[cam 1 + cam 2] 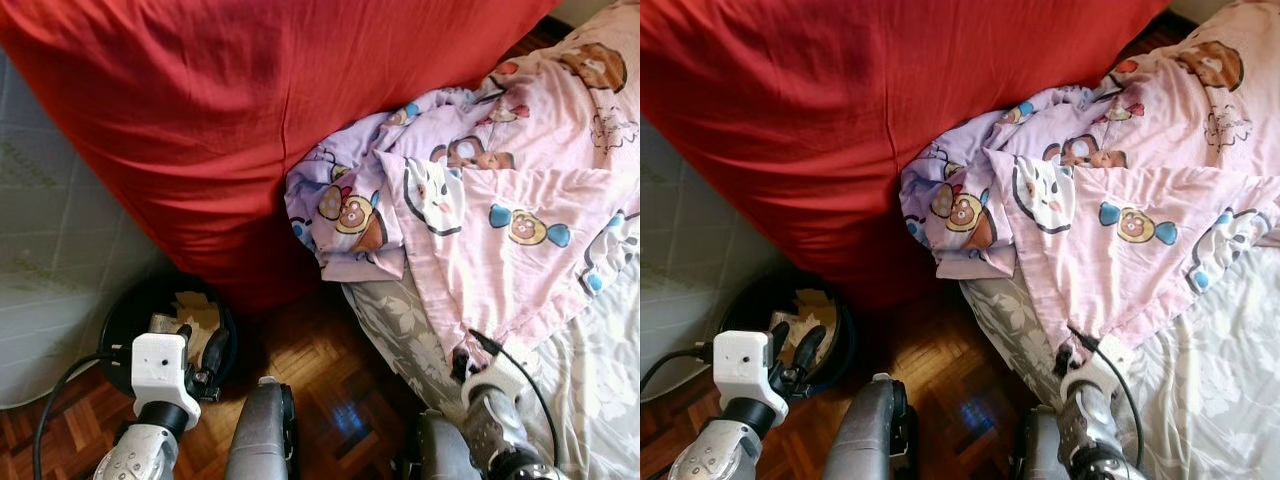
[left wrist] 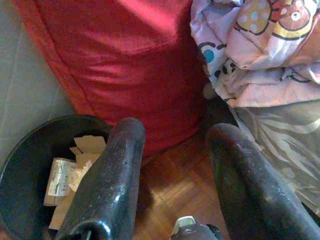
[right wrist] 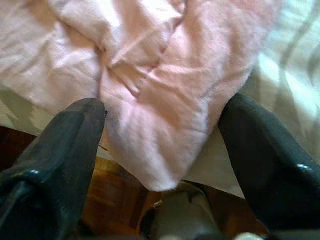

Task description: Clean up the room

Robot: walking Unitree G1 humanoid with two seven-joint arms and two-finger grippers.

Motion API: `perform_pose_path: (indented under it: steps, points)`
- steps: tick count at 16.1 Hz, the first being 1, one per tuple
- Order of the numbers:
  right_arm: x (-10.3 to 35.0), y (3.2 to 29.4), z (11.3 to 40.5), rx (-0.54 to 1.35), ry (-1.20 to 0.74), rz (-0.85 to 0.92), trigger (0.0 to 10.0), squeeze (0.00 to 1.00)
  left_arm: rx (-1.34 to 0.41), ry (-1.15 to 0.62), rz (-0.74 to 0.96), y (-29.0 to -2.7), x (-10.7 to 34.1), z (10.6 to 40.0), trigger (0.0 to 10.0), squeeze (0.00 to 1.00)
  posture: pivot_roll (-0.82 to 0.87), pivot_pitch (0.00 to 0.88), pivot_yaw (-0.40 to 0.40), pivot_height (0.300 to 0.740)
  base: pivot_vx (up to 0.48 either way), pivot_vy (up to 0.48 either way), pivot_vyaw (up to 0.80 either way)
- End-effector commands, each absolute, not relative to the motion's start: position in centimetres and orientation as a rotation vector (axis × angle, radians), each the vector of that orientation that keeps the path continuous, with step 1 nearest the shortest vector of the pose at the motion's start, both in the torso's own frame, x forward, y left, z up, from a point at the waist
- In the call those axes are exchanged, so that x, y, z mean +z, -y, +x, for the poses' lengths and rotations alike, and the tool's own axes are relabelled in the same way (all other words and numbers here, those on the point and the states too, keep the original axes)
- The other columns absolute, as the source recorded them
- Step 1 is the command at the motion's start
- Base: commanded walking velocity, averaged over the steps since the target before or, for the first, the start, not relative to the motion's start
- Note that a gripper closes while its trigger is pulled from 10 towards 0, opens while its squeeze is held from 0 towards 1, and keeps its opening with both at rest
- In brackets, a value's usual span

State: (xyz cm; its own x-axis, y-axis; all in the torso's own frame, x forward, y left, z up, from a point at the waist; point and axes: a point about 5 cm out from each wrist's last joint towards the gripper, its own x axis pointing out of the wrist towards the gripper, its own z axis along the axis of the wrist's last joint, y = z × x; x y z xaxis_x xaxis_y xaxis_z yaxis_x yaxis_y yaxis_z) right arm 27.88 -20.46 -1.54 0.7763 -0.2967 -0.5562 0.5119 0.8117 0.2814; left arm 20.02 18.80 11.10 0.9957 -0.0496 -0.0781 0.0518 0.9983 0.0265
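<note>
Right tool (image 3: 160, 150) is hanging open at the bed's edge, its fingers (image 3: 55, 155) straddling the corner of the pink cartoon-print blanket (image 1: 520, 210), which is lying rumpled on the bed (image 1: 600, 380) against the big red cushion (image 1: 250, 110). Left tool (image 2: 170, 185) is sitting open too, empty, over the black bin (image 1: 125, 315) holding paper scraps (image 2: 65, 175) on the parquet floor (image 1: 330, 370).

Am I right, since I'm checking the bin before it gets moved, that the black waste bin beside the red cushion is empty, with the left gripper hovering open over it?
Not quite. The black waste bin is not empty: the left wrist view shows paper scraps inside it. The rest holds: it sits beside the red cushion, and the left gripper hovers open over it.
</note>
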Motion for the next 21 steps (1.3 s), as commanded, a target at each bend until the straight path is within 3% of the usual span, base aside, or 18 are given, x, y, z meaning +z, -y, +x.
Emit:
perform_pose_path:
  steps: [1,2,13,21]
  points:
    - [-2.5,20.1,26.9,-0.461,-0.567,0.451,2.4,0.00,-0.043,-0.115,0.043,-19.2,10.9,19.3,10.0,0.00,0.25,0.369,0.079,0.646,0.000,0.000,0.00]
    - [-2.6,19.9,26.9,-0.447,-0.575,0.433,0.0,0.00,-0.050,-0.129,0.046,-19.2,10.9,19.0,10.0,0.00,0.25,0.371,0.080,0.646,0.000,0.000,0.00]
    - [-3.3,20.9,25.8,-0.491,-0.601,0.424,0.0,0.00,-0.052,-0.169,0.050,-19.3,10.8,18.0,10.0,0.00,0.26,0.371,0.088,0.646,0.000,0.000,0.00]
    - [-3.1,21.2,26.0,-0.498,-0.599,0.419,0.0,0.00,-0.051,-0.170,0.046,-19.2,10.3,19.0,10.0,0.00,0.24,0.326,0.076,0.646,0.000,0.000,0.00]
